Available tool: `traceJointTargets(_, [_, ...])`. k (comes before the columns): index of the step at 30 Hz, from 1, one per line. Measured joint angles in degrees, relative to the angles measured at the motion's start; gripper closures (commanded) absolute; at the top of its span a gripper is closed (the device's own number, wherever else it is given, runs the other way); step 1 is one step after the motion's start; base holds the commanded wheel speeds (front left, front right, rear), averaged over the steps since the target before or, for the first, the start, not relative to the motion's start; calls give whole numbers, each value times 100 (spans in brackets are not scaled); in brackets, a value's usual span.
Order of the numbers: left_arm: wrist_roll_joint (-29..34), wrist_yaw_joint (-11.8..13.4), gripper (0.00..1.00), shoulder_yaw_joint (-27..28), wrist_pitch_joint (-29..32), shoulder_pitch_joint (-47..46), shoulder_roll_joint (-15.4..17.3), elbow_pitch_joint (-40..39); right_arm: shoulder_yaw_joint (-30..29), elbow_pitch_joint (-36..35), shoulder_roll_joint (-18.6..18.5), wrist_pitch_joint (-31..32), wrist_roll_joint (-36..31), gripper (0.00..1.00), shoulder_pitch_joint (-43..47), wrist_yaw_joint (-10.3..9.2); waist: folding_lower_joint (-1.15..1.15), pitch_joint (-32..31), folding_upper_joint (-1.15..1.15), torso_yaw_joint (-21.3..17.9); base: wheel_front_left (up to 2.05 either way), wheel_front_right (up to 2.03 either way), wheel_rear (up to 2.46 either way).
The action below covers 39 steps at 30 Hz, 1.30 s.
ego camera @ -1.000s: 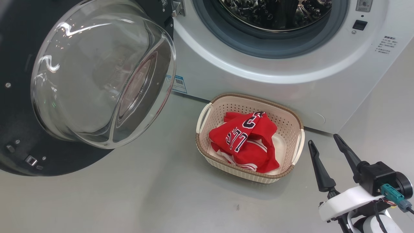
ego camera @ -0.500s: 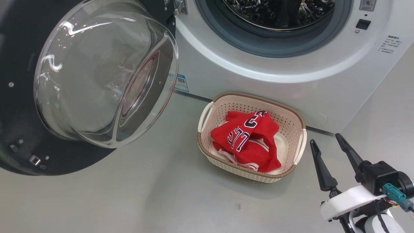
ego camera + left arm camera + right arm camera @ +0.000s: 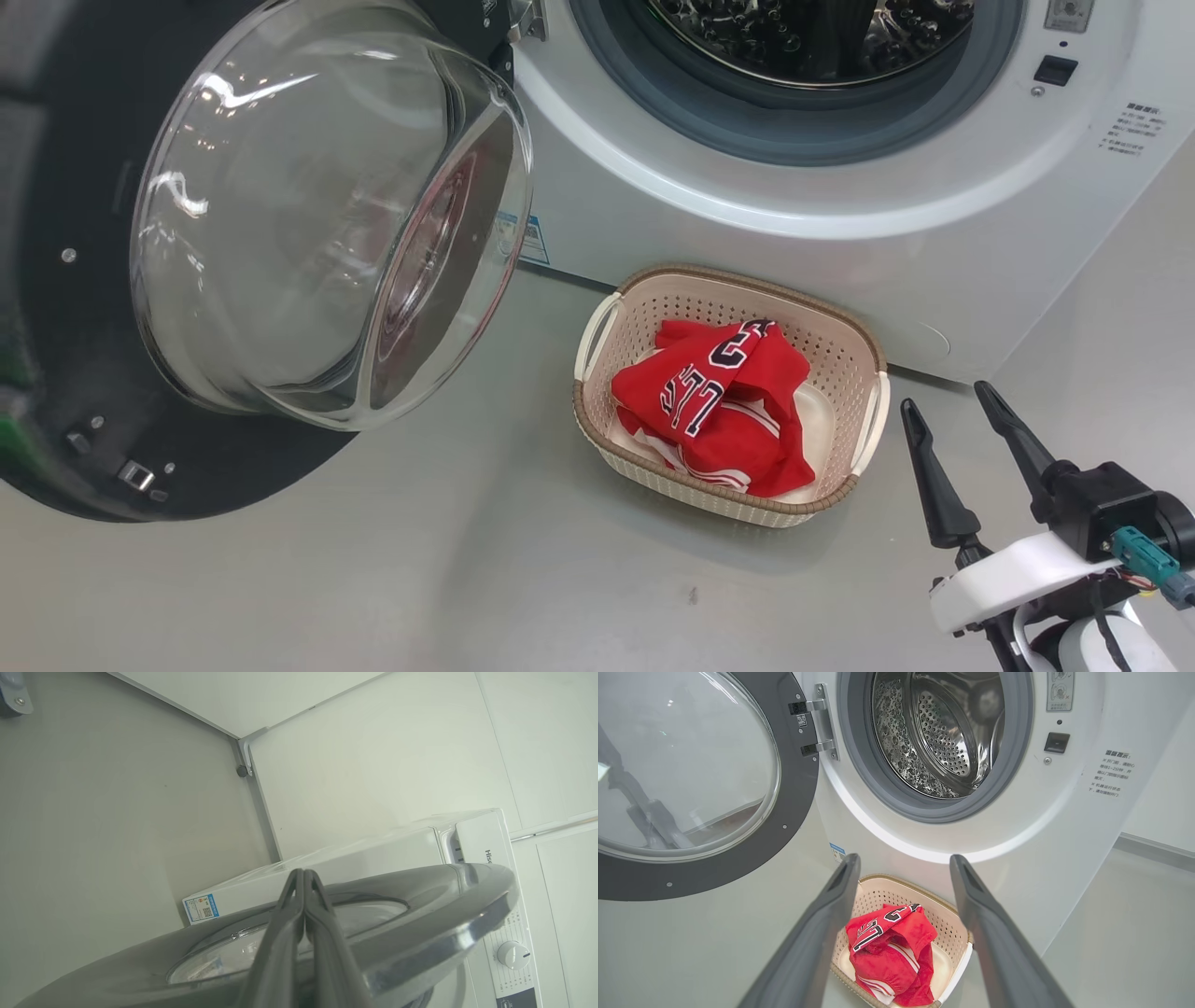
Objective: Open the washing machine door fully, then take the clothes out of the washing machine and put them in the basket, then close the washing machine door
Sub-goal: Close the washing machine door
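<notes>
Right pincer (image 3: pixel 945 394) spread wide beside basket (image 3: pixel 845 355)

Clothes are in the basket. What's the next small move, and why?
Probably start pushing the round glossy black door shut with the closed left pincer, which is at its outer face: the red jerseys lie in the cream perforated basket and the visible part of the steel drum looks empty.

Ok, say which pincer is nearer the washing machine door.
Left. The left pincer is at the outer side of the washing machine door; the right pincer is apart, beside the basket.
</notes>
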Motion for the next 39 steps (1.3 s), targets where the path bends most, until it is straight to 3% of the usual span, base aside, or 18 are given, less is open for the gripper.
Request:
traceJointTargets(11, [-310,-427,100,-142,316,435,-346,-400,-48,-18,-22,-49,0,0,-19,-7,0,-11,0,-54,0,0,0])
traceJointTargets(17, [-526,-533,100,-248,538,660,-552,-698,-29,-10,-20,-52,1,0,-28,-5,0,-21,0,-108,0,0,0])
traceJointTargets(39, [-664,-656,100,-934,1198,1546,-918,-1817,56,85,109,-127,46,0,-124,-4,0,-102,0,-646,0,0,0])
